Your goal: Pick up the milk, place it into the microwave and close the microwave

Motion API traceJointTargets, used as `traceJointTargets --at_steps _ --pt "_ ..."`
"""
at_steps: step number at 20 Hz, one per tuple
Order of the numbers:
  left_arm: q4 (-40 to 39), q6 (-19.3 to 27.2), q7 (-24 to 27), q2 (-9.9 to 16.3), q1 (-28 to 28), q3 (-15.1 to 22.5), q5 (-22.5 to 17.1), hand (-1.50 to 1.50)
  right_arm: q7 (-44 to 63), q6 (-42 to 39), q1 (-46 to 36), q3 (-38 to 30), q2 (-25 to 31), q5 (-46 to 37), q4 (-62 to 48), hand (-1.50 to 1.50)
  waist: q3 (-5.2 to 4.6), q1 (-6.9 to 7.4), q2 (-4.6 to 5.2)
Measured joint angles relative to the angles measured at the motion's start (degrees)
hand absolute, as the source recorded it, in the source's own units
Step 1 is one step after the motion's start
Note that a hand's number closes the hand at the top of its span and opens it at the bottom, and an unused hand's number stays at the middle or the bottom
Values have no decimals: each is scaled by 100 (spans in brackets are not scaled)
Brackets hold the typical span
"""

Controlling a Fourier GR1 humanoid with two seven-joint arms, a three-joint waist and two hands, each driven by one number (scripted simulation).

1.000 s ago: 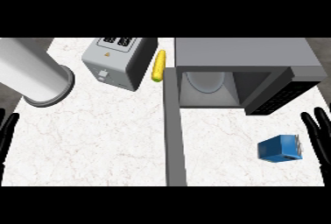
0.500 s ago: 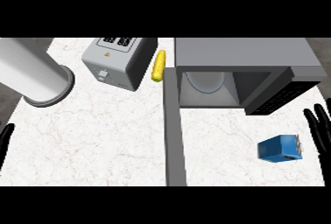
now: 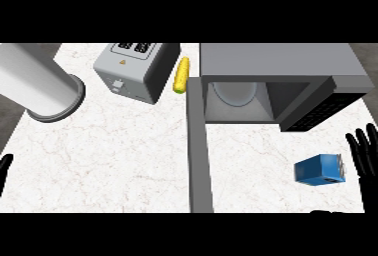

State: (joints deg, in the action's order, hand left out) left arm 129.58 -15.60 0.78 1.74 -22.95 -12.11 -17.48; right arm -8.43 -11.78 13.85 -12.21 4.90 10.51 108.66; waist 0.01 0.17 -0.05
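Compared with half a second before, the right hand (image 3: 365, 152) had crept a little inward from the right edge, so more of its black fingers (image 3: 354, 145) showed; they were straight and spread, pointing up the view, grasping nothing. The left hand (image 3: 4, 170) had sunk further toward the left edge, and only a thin dark sliver of it remained. Too little of it showed to tell how it was set. Nothing else on the counter (image 3: 111, 150) had shifted.

The milk (image 3: 320, 169) was a small blue carton with a paler, whitish face on its right side, sitting slightly turned on the white marbled top. It lay just beside the right hand's fingers, on their inner side and a little below their tips, apart from them and untouched.

Up the view from those fingers stood the microwave (image 3: 280, 62), a grey box with its cavity open and a pale round plate (image 3: 235, 94) inside. Its dark control panel was at the right, its lower end above the fingertips. Its open door, a long grey strip (image 3: 198, 160), ran down the counter well to the left of the carton.

Further left, well away from both hands, stood a grey toaster (image 3: 133, 72) with a yellow corn cob (image 3: 181, 75) beside it, and a large pale cylinder (image 3: 37, 82) lay tilted near the upper left corner.
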Motion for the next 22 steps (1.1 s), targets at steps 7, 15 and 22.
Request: traceJointTargets --at_steps 7,15,22 --pt "55 -94 70 -81 -127 -1 25 -150 -733 -318 -107 -475 241 -13 -1080 -150 1 0 1" --pt "38 -235 105 -146 -185 -67 -22 -150 -1574 -636 -271 -618 388 -305 -2189 -150 1 3 2" --pt "248 -340 103 -160 -497 -66 -173 -150 -2288 -731 -487 -613 510 -676 -2907 -150 1 15 1"
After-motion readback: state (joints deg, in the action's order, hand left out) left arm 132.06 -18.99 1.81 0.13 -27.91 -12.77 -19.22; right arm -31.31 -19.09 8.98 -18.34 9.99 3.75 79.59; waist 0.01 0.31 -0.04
